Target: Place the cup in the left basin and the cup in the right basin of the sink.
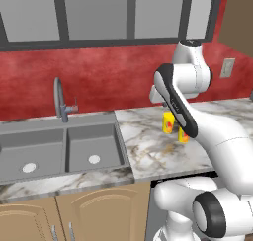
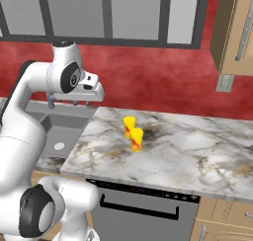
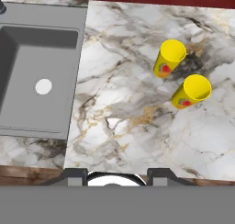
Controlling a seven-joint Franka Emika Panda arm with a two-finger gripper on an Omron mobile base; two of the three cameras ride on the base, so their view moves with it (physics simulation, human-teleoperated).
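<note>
Cups stand upright on the marble counter (image 3: 137,103), right of the sink (image 1: 59,148) and well apart from it. The farther cup (image 3: 169,58) and the nearer cup (image 3: 192,91) are alike: yellow, tapered, each with a red and orange mark low on its side, just beside one another but seemingly not touching. Both the left basin (image 1: 29,153) and the right basin (image 1: 94,146) are dull grey with a pale round drain. The gripper (image 3: 117,172) hangs above the counter, fingers apart, holding nothing.
</note>
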